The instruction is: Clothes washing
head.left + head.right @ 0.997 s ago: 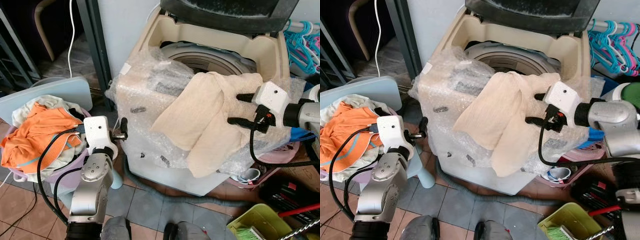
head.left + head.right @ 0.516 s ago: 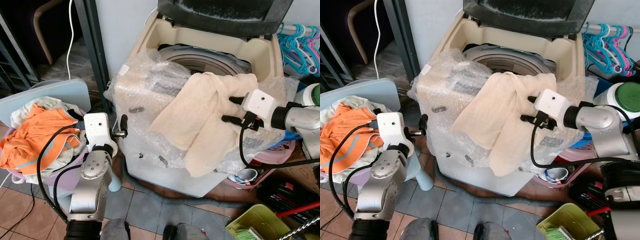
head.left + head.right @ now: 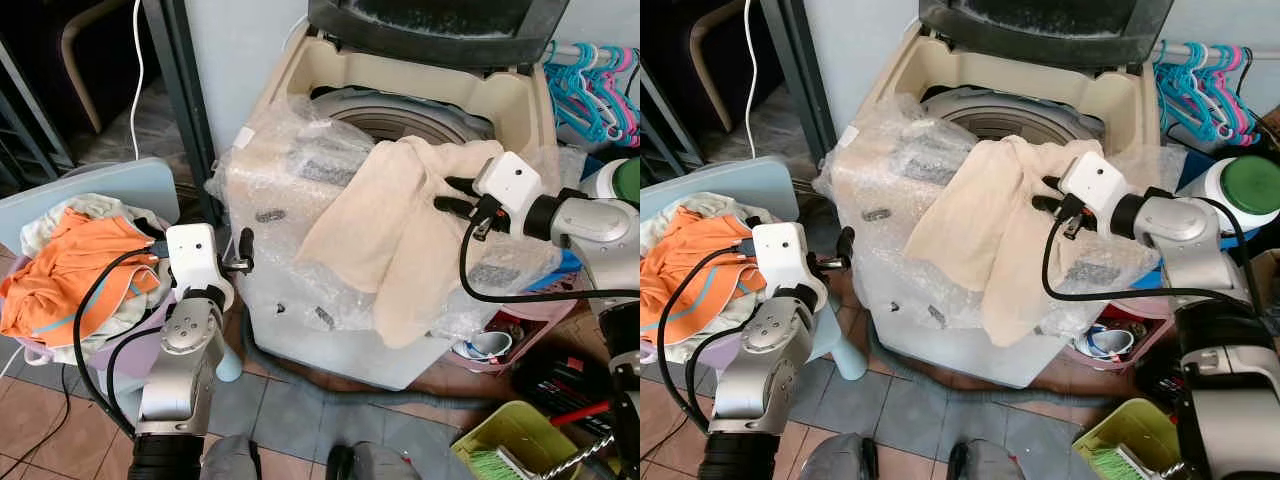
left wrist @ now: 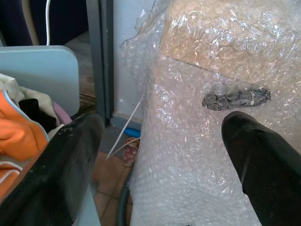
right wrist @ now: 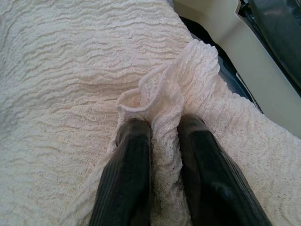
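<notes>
A cream towel (image 3: 390,220) hangs over the front edge of the open top-loading washing machine (image 3: 300,60), whose front is wrapped in bubble wrap (image 3: 290,190). The drum (image 3: 400,115) lies open behind the towel. My right gripper (image 3: 447,194) is at the towel's upper right part, shut on a raised fold of the towel (image 5: 160,101). My left gripper (image 3: 244,252) stands open beside the machine's left front corner, with nothing between its fingers (image 4: 70,155). To the left, an orange garment (image 3: 70,270) lies on top of a heap in a lilac laundry basket (image 3: 40,352).
A pale blue panel (image 3: 90,190) stands behind the basket. A dark metal post (image 3: 170,80) rises left of the machine. Blue and pink hangers (image 3: 590,85), a green-capped bottle (image 3: 1240,190), a pink basin (image 3: 505,335) and a yellow-green tub (image 3: 520,440) crowd the right. A hose (image 3: 330,385) lies on the floor.
My right gripper has moved up and left along the towel toward the drum and closed from open onto a fold of it. The left arm has stayed put.
</notes>
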Motion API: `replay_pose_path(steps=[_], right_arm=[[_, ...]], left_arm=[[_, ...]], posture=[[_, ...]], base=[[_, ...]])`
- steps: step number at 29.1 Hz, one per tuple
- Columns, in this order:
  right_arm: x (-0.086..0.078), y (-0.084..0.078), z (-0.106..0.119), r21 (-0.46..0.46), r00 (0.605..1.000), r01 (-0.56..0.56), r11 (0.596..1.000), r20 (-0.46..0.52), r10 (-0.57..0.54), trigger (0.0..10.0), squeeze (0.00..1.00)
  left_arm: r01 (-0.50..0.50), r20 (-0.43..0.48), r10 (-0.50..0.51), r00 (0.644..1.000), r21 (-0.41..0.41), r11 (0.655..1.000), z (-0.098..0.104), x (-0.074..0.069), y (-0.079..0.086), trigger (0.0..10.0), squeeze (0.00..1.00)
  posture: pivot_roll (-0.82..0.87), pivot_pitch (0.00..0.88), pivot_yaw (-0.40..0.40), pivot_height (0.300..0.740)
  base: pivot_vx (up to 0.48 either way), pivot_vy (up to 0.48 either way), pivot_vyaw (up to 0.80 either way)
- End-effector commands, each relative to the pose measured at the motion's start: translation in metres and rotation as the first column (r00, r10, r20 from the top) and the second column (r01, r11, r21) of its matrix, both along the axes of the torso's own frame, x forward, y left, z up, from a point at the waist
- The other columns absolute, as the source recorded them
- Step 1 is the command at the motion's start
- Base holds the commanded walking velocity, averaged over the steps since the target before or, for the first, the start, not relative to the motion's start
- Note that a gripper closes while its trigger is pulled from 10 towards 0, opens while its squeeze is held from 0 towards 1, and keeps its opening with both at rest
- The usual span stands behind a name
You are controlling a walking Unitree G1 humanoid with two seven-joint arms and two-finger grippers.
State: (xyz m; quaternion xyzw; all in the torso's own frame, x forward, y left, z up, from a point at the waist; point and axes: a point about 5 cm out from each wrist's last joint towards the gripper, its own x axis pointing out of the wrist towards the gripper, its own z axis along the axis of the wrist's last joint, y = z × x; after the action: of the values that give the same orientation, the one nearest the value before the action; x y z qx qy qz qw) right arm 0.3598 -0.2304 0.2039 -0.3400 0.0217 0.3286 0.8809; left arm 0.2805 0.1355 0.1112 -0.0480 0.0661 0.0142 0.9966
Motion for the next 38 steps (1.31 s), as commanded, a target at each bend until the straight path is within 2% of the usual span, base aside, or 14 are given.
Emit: replay_pose_path(steps=[1, 8, 9, 11, 14, 17, 18, 20, 21, 23, 26, 31, 34, 38], right_arm=[[0.010, -0.002, 0.009, 0.016, 0.995, 0.088, 0.996, 0.050, -0.089, 0.0, 0.00], [0.034, 0.021, 0.042, 0.138, 0.965, 0.173, 0.975, 0.175, -0.196, 0.0, 0.00], [0.048, 0.033, 0.084, 0.238, 0.887, 0.251, 0.938, 0.331, -0.321, 0.0, 0.00], [0.051, 0.041, 0.109, 0.310, 0.835, 0.255, 0.916, 0.407, -0.370, 0.0, 0.00], [0.043, 0.062, 0.180, 0.514, 0.682, 0.114, 0.850, 0.582, -0.443, 0.0, 0.00], [0.033, 0.076, 0.207, 0.533, 0.616, 0.004, 0.846, 0.665, -0.422, 0.0, 0.00], [0.036, 0.084, 0.202, 0.486, 0.641, 0.011, 0.874, 0.667, -0.379, 10.0, 0.00], [0.041, 0.090, 0.192, 0.430, 0.679, 0.038, 0.902, 0.651, -0.339, 10.0, 0.00], [0.047, 0.091, 0.175, 0.379, 0.740, 0.081, 0.922, 0.597, -0.310, 10.0, 1.00], [0.058, 0.087, 0.136, 0.296, 0.834, 0.170, 0.940, 0.465, -0.297, 10.0, 1.00], [0.061, 0.073, 0.094, 0.190, 0.897, 0.214, 0.958, 0.350, -0.269, 10.0, 1.00], [0.052, 0.041, 0.072, 0.159, 0.922, 0.191, 0.969, 0.309, -0.232, 10.0, 1.00], [0.035, 0.027, 0.071, 0.235, 0.970, 0.010, 0.972, 0.234, -0.067, 10.0, 1.00], [0.012, 0.016, 0.054, 0.164, 0.986, -0.139, 0.976, 0.117, 0.121, 10.0, 1.00]], left_arm=[[0.011, -0.009, -0.011, 1.000, -0.008, 1.000, -0.001, -0.001, -0.006, 10.0, 0.00], [0.007, -0.017, -0.007, 1.000, -0.008, 1.000, -0.004, -0.004, -0.005, 10.0, 0.00], [0.013, -0.016, -0.013, 1.000, -0.003, 1.000, -0.003, -0.002, -0.005, 10.0, 0.00], [0.015, -0.013, -0.015, 1.000, -0.001, 1.000, -0.003, -0.001, -0.006, 10.0, 0.00], [0.004, 0.004, -0.004, 1.000, -0.001, 1.000, 0.002, 0.003, -0.006, 10.0, 0.00], [-0.020, 0.006, 0.020, 1.000, 0.000, 1.000, 0.002, 0.001, -0.003, 10.0, 0.00], [-0.026, 0.000, 0.026, 1.000, 0.001, 1.000, -0.001, -0.001, -0.002, 10.0, 0.00], [-0.027, -0.005, 0.027, 1.000, 0.000, 1.000, -0.003, -0.003, -0.002, 10.0, 0.00], [-0.026, -0.010, 0.026, 1.000, 0.000, 1.000, -0.004, -0.004, -0.003, 10.0, 0.00], [-0.021, -0.017, 0.021, 1.000, -0.003, 1.000, -0.006, -0.006, -0.006, 10.0, 0.00], [-0.007, -0.020, 0.007, 1.000, -0.008, 1.000, -0.006, -0.006, -0.010, 10.0, 0.00], [0.006, -0.023, -0.006, 1.000, -0.007, 1.000, -0.007, -0.004, -0.011, 10.0, 0.00], [0.014, -0.013, -0.014, 1.000, -0.005, 1.000, -0.004, 0.001, -0.011, 10.0, 0.00], [0.015, -0.011, -0.015, 1.000, -0.005, 1.000, -0.004, 0.002, -0.010, 10.0, 0.00]], posture=[[0.09, 0.109, -0.058, 0.740], [0.09, 0.108, -0.058, 0.740], [0.08, 0.103, -0.057, 0.740], [0.09, 0.101, -0.059, 0.740], [0.11, 0.096, -0.068, 0.740], [0.11, 0.095, -0.077, 0.740], [0.11, 0.094, -0.081, 0.740], [0.10, 0.095, -0.083, 0.740], [0.10, 0.095, -0.082, 0.740], [0.10, 0.096, -0.082, 0.740], [0.09, 0.098, -0.079, 0.740], [0.08, 0.097, -0.072, 0.740], [0.07, 0.091, -0.064, 0.740], [0.06, 0.085, -0.058, 0.740]], base=[[0.000, 0.000, 0.00], [0.000, 0.000, 0.00], [0.000, 0.000, 0.00], [0.000, 0.000, 0.00], [0.000, 0.000, 0.00], [0.000, 0.000, 0.00], [0.000, 0.000, 0.00], [0.000, 0.000, 0.00], [0.000, 0.000, 0.00], [0.000, 0.000, 0.00], [0.000, 0.000, 0.00], [0.000, 0.000, 0.00], [0.000, 0.000, 0.00], [0.000, 0.000, 0.00]])
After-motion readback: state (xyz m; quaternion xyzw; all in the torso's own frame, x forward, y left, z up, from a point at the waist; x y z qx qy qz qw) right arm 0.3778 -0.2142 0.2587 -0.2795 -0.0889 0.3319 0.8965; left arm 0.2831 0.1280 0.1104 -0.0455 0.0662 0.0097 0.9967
